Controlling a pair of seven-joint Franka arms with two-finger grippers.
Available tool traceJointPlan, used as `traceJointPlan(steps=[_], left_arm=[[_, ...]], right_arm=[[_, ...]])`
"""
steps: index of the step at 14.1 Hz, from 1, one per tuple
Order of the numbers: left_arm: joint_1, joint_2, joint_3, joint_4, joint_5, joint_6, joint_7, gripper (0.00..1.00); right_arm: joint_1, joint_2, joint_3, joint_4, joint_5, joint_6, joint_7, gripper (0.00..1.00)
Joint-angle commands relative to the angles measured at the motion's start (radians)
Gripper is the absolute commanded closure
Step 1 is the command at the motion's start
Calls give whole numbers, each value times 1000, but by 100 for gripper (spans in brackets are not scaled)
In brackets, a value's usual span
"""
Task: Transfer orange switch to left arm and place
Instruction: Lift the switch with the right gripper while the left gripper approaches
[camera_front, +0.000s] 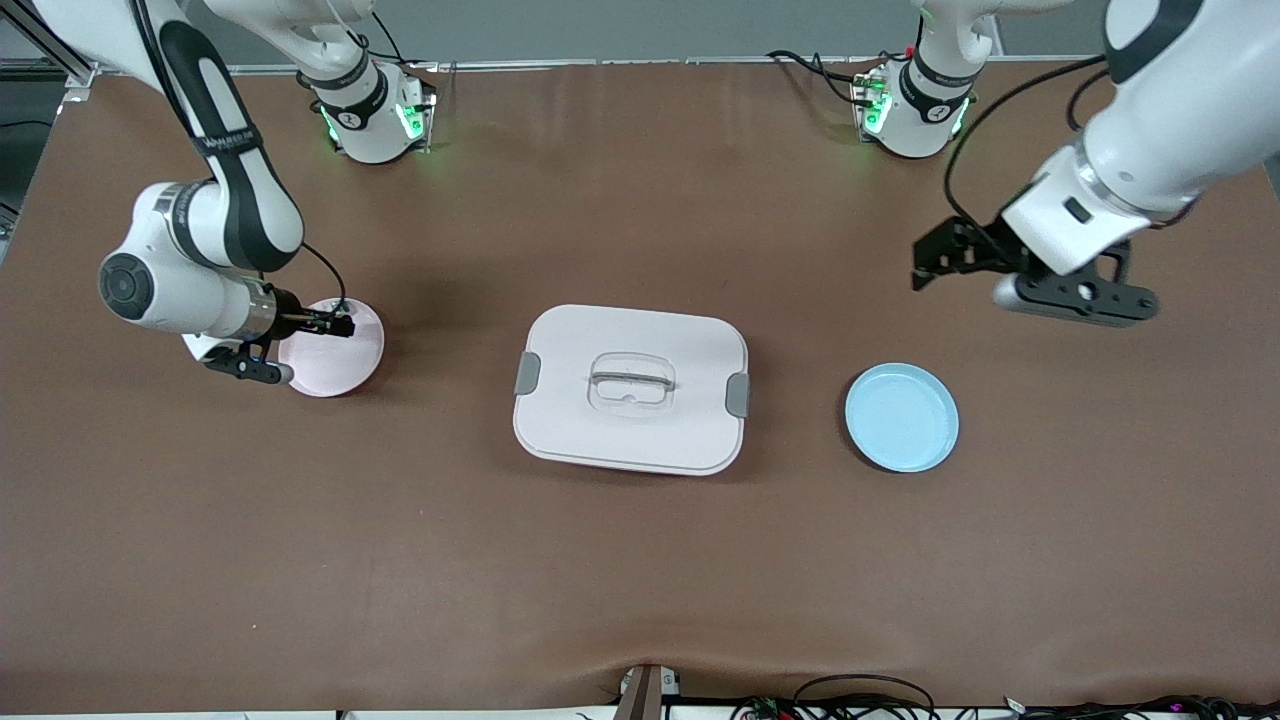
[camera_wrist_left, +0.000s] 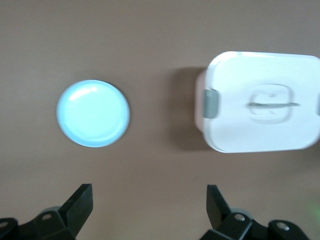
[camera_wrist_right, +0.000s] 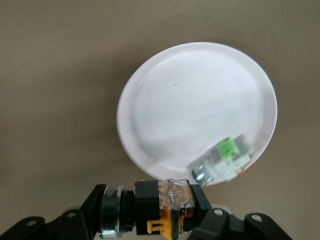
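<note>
Right end effector (camera_wrist_right: 150, 212) clamped on tiny black-bodied orange switch (camera_wrist_right: 167, 207): light, rigid, prob slippery; grip body sides. Left end effector (camera_wrist_left: 150, 210) apart, waiting.

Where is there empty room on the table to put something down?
Bare table runs wide along the camera's edge, nearer than the box, and between the box and the blue plate. The pink plate is crowded: the right gripper holds the orange switch there.
</note>
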Motion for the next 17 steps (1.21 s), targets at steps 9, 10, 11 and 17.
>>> traceJointPlan(steps=[9,10,11,17], left_arm=[[8,-18,-126,-54,-296,149,-24,0],[9,-22,-149,-82,-319,190,-24,0],[11,-24,-165,-103,-330,225,-25,0],[16,-79,-236,-264,-472,454,-112,0]], right_arm=[[412,-1,2,455,139,-381,836,67],[439,23,0,500,201,-375,899,67],[458,51,-1,552,281,-372,948,67],[565,182,0,755,511,-181,1214,65]])
